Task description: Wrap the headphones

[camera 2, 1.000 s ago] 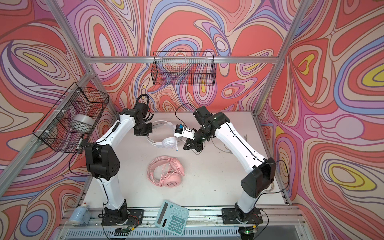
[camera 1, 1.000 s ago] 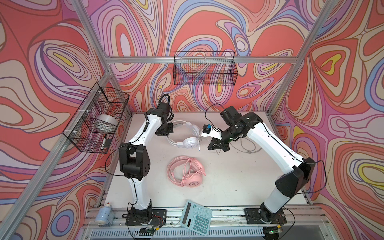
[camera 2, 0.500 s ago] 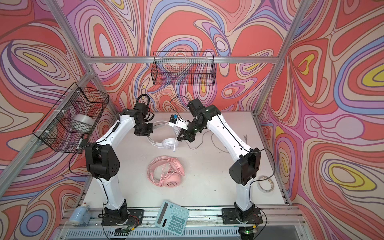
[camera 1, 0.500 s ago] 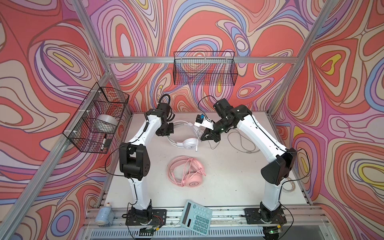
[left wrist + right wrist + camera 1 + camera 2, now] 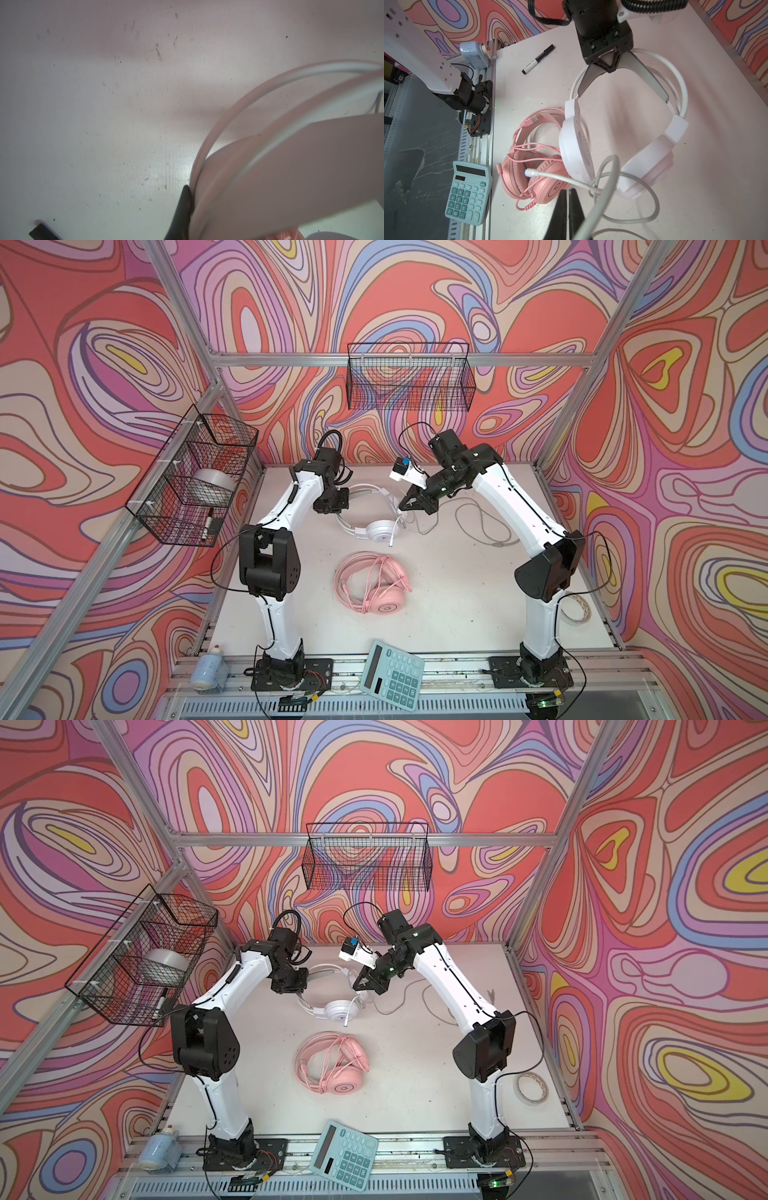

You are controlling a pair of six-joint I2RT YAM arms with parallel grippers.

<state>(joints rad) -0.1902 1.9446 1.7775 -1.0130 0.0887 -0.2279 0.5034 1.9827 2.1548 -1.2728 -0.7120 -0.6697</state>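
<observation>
Left gripper (image 5: 341,509) tight on one white headset (image 5: 380,531), right gripper (image 5: 405,507) (seemingly) on its cable (image 5: 598,207); one pink headset (image 5: 388,602) apart.

Far headset (image 5: 380,529) behind near headset (image 5: 388,602), calculator (image 5: 392,674) before both, wire basket (image 5: 166,510) on left wall.

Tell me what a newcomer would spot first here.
Both arms meet over the white headphones at the back of the table: the left gripper clamps the headband, and the right gripper pinches the grey cable. The pink headphones, cable bundled, lie mid-table.
</observation>
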